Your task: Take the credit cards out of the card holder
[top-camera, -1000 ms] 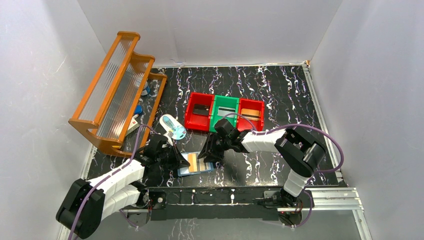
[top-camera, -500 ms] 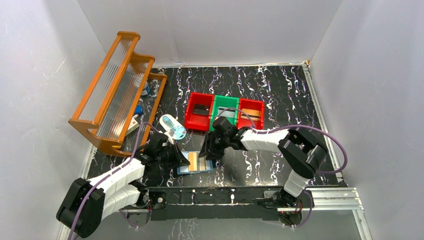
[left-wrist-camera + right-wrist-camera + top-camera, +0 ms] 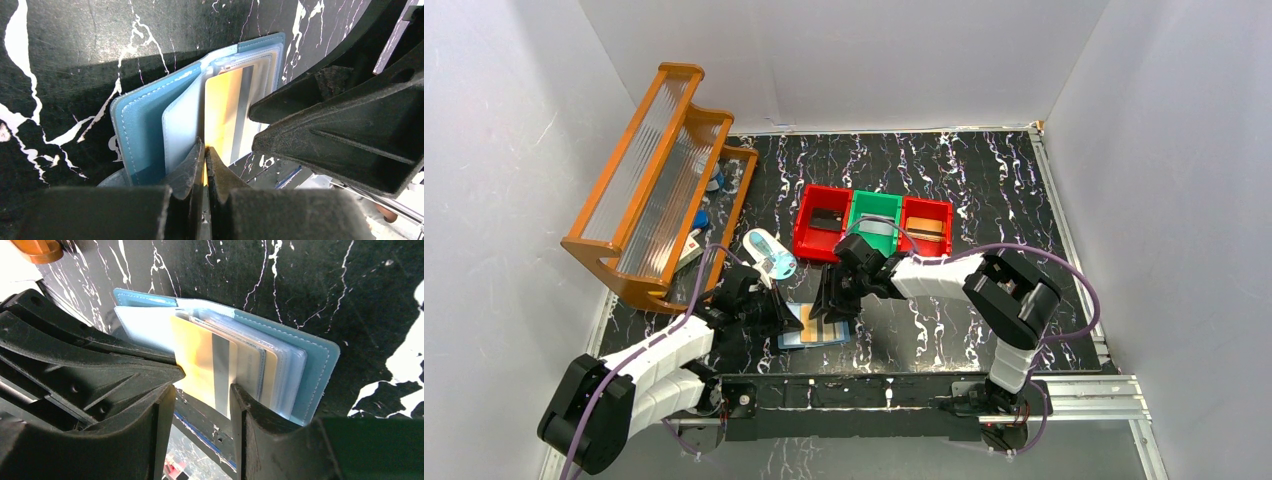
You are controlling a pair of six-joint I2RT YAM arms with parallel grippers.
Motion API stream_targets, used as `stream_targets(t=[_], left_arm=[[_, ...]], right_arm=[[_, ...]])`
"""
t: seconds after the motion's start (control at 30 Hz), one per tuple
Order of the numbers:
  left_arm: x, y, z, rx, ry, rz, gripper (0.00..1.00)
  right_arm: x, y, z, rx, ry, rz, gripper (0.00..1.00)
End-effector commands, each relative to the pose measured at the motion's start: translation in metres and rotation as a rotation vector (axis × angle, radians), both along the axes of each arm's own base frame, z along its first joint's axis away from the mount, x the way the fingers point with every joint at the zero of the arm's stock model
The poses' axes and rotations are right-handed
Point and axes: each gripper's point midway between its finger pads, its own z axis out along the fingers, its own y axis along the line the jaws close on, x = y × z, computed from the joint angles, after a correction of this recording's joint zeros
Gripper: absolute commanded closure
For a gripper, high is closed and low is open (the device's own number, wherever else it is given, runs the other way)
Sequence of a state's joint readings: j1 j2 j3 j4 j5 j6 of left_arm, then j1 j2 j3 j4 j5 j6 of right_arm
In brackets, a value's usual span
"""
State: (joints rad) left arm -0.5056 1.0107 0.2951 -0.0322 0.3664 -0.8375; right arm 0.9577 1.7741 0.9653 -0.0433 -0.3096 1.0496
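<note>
Underneath, marbled black tabletop (image 3: 984,180) bears card holder (image 3: 799,340).

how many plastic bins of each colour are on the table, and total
red plastic bins: 2
green plastic bin: 1
total: 3
</note>
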Motion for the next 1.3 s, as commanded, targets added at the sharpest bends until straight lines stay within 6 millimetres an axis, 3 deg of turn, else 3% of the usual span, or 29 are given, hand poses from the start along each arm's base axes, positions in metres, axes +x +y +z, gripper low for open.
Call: stream_targets(t=[0.0,0.2,0.47,0.7,0.87,1.0,1.27], left_arm=[[0.001,-0.009,0.012,-0.052,-0.009,-0.025,0.96],[-0.006,-0.019,0.006,-0.161,0.041,0.005,0.84],[-0.004,-0.025,0.007,-0.288,0.053,0.065,0.81],[-0.006,-0.013,-0.008,-0.317,0.117,0.219,0.76],[-0.004,-0.008,-0.007,-0.345,0.093,0.272,0.71],[0.001,-0.011,0.001,-0.362,0.055,0.255,0.74],[-0.003,-0.005,-0.010,-0.301,0.084,0.263,0.96]], right_arm=[[-0.013,-0.025,-0.039,-0.145,0.070,-0.030,0.47],[-0.022,-0.035,-0.049,-0.158,0.107,-0.058,0.48],[-0.030,-0.038,-0.058,-0.145,0.149,-0.054,0.48],[-0.033,-0.041,-0.061,-0.152,0.161,-0.064,0.48],[-0.034,-0.041,-0.063,-0.147,0.171,-0.061,0.48],[-0.035,-0.040,-0.064,-0.143,0.180,-0.058,0.48],[-0.032,-0.045,-0.066,-0.155,0.186,-0.076,0.49]])
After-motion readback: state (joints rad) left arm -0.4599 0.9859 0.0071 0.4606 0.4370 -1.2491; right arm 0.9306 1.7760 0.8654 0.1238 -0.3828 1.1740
